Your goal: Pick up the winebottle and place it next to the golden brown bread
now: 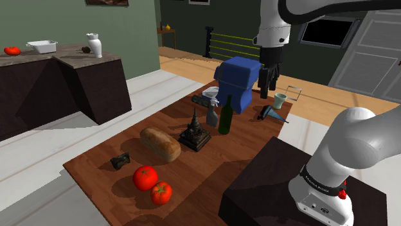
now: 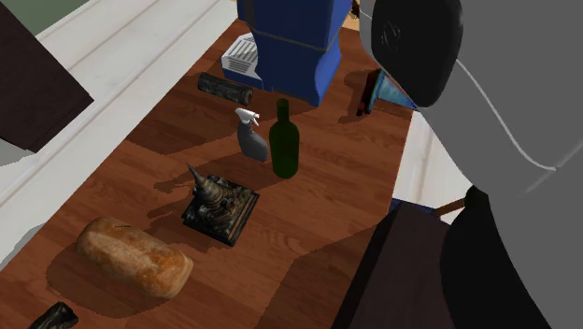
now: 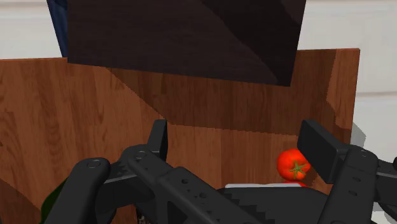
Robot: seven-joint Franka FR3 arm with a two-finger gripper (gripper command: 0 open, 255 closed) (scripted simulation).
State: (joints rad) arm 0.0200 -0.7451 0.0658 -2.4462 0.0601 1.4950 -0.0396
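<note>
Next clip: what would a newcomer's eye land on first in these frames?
The big blue machine at the wooden table's far end, with the black hand hanging open beside it. Before it stands an upright dark green wine bottle; nearer the shoulder camera lie a golden-brown loaf and two red tomatoes.

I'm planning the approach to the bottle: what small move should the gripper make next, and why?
Probably ease the gripper toward the shoulder view's left and downward, toward the dark green wine bottle. The fingers stand apart, holding nothing; the gripper hangs by the blue machine, off to the bottle's side, and the bottle stands upright, apart from the bread.
</note>
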